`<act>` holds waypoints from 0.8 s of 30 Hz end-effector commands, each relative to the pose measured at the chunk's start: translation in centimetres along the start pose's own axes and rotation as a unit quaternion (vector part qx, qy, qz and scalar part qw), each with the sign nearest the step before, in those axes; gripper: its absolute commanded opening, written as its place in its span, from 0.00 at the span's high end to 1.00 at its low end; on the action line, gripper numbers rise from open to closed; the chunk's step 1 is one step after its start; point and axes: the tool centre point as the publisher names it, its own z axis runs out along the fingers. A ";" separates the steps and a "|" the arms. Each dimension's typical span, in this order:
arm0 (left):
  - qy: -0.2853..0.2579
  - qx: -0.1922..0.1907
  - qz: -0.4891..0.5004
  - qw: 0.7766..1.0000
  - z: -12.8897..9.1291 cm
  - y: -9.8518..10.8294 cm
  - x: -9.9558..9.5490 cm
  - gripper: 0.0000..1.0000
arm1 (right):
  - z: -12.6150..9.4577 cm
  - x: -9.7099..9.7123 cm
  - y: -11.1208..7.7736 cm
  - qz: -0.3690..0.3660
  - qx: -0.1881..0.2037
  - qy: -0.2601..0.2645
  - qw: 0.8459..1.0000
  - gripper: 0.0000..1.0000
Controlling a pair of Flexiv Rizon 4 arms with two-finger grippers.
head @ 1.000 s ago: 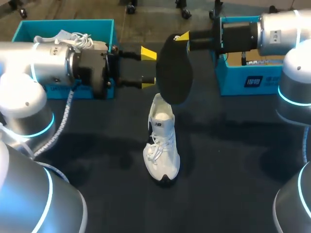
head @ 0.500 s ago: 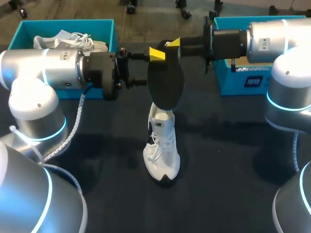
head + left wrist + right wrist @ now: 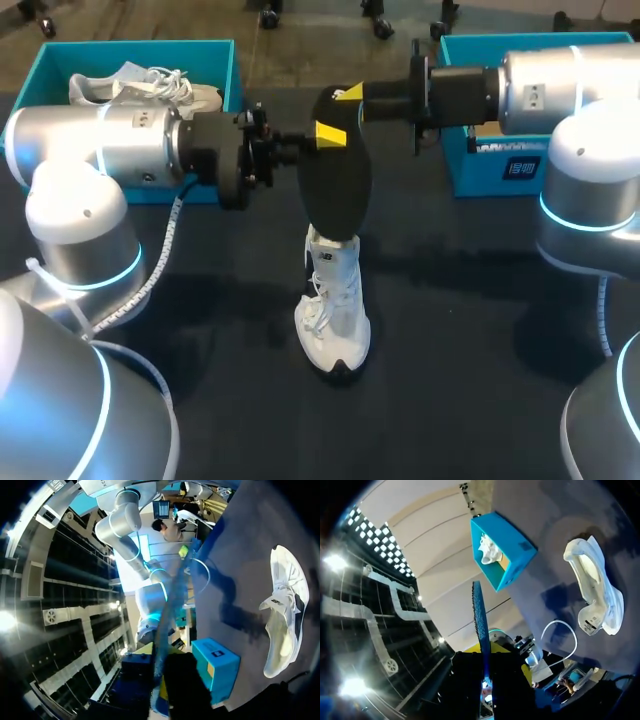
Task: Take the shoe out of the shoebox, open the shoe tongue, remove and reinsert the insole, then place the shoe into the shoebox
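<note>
Insole (image 3: 335,185) held roughly flat in the air near shoe (image 3: 333,310) on counter (image 3: 480,350), far end clamped in right jaws. Left jaws astride it; cannot tell if gripping. Risk: right releases early, insole drops or twists.

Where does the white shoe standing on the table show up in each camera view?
Head view: white shoe mid-table, directly below the raised black insole.
Left wrist view: shoe on the table, off to one side of the edge-on insole.
Right wrist view: shoe on the table beside the insole, opening visible.
Shared landmark: the insole.
</note>
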 end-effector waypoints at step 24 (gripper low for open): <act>-0.022 0.003 -0.034 0.999 -4.2 -1.5 -2.6 1.00 | -2.9 -1.5 -2.6 -0.304 -0.014 0.029 0.952 0.00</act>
